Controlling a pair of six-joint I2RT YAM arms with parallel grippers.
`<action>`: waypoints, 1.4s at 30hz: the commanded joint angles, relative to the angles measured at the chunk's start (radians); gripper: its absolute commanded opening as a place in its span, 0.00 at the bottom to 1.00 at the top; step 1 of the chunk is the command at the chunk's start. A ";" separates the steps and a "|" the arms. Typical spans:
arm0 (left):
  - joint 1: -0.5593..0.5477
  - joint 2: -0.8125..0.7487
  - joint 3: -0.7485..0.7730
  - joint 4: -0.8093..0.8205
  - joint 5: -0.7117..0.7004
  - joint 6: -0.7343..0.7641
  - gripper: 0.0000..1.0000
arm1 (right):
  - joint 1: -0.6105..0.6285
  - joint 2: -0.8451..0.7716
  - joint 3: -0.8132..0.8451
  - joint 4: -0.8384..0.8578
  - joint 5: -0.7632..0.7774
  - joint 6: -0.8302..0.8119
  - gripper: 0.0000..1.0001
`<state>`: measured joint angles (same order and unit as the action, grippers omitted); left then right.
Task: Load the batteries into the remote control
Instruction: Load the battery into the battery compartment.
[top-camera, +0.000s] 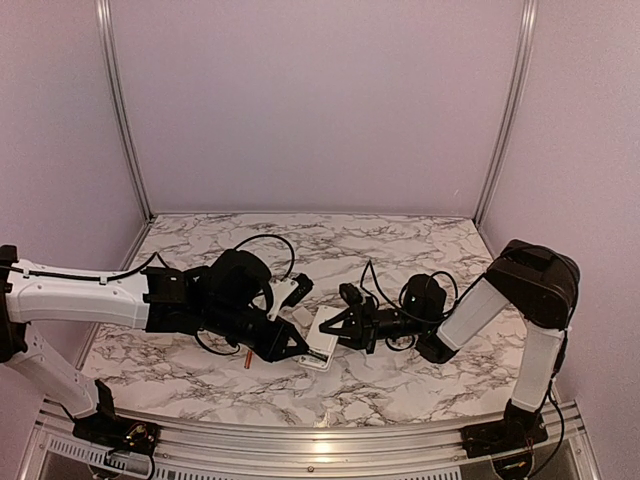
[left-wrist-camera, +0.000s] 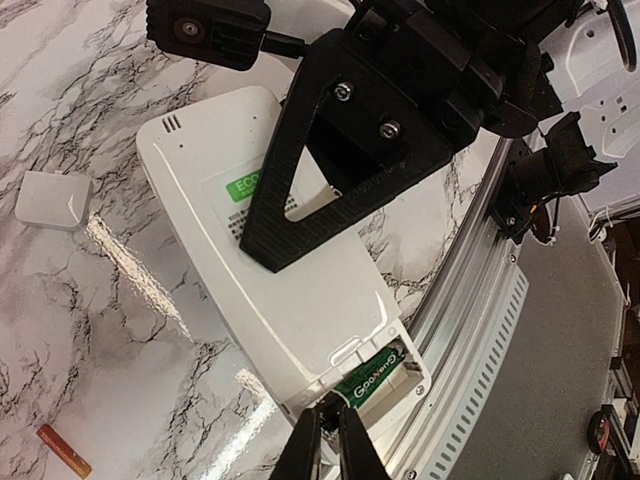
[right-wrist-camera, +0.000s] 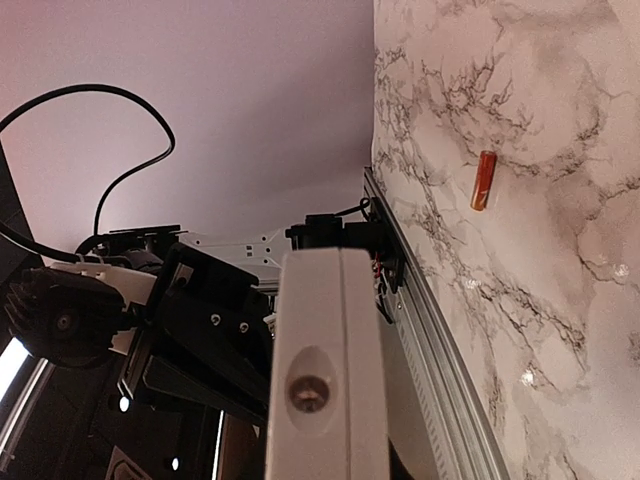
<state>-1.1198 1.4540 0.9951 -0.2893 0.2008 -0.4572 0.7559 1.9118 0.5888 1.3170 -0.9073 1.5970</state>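
Holding the remote control (left-wrist-camera: 300, 300) back-up, right claw (top-camera: 338, 327) was clamped on it. Dark battery (left-wrist-camera: 378, 383) sat loaded at its open end, left claw (left-wrist-camera: 326, 415) together beside it. Orange battery (left-wrist-camera: 62, 450) lay loose on worktop (left-wrist-camera: 120, 330): roughly half done.

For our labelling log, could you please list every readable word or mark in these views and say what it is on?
"ECO", on the green label on the back of the remote control; the rest is covered.
"GooNenG", as best it reads, on the battery seated in the remote control.
Print under the green label: too small to read.
Orange battery: nothing legible.
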 joint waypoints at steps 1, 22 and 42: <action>-0.015 0.028 0.032 -0.011 0.000 0.020 0.07 | -0.005 -0.002 0.002 0.200 0.014 0.003 0.00; -0.086 0.178 0.170 -0.206 -0.141 0.078 0.04 | -0.004 -0.020 0.018 0.206 0.017 0.010 0.00; -0.166 0.333 0.307 -0.385 -0.300 0.120 0.11 | -0.005 -0.036 0.016 0.240 0.026 0.031 0.00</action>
<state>-1.2568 1.7226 1.3006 -0.6231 -0.0982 -0.3504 0.7467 1.9129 0.5644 1.1961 -0.9051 1.5848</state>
